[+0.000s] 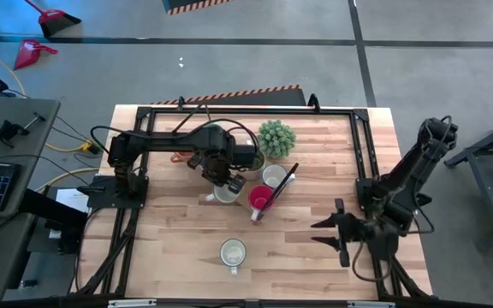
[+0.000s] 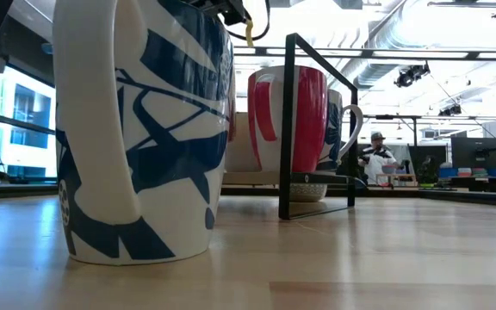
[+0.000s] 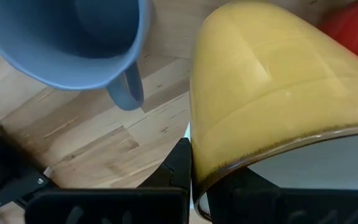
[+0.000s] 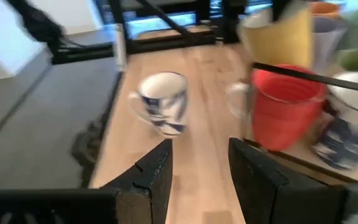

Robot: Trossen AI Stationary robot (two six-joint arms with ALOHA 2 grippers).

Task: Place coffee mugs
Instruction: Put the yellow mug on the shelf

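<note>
1. Left gripper (image 1: 227,182), frame centre, clamps the glossy yellow mug (image 3: 272,106) by its rim.
2. Right gripper (image 1: 325,233), lower right, fingers apart.
3. Smooth white-blue mug (image 1: 233,253) stands alone, lower centre; red mug (image 1: 260,200) beside a spiky plant (image 1: 276,137).

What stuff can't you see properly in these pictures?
- High view: the left arm covers some mugs, so they cannot be counted.
- Low view: the blue-patterned white mug blocks the table behind; its top is cut off.
- Left wrist view: the yellow mug in the left gripper hides whatever lies beneath.
- Right wrist view: mugs behind the red mug are blurred.
</note>
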